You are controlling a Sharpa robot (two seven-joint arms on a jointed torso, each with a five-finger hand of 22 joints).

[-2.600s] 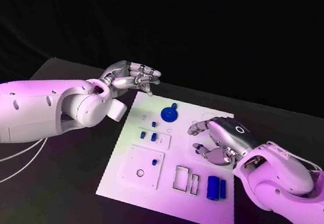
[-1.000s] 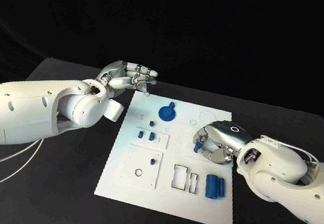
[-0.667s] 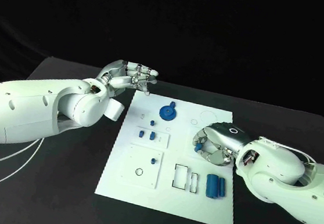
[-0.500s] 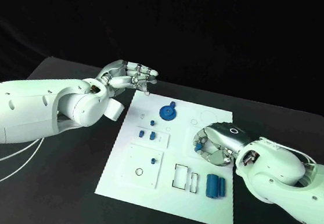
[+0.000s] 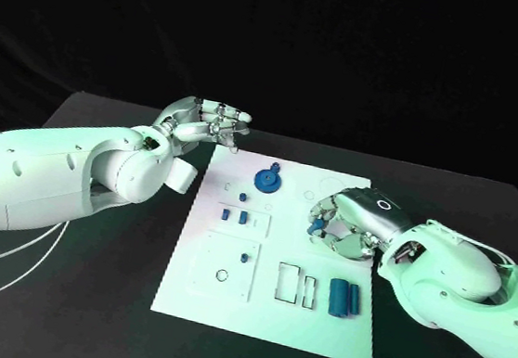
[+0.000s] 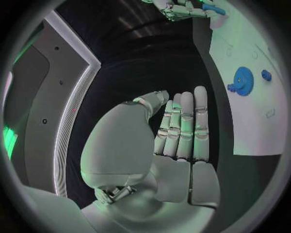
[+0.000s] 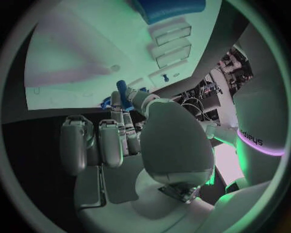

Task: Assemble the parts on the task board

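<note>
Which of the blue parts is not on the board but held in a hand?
The small blue part pinched by the right hand. The blue gear and the two blue cylinders lie on the task board.

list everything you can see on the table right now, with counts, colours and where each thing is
table: one, black, under everything
task board: one, white, mid-table
gear-shaped part: one, blue, far end of the board
small parts: a few, blue, in and near the recess on the board's left half, below the gear
long parts: two, blue, side by side at the board's near right
held part: one, blue, in the right hand's fingers
left hand: silver, raised at the board's far left corner, holding nothing
right hand: silver, over the board's right side
</note>
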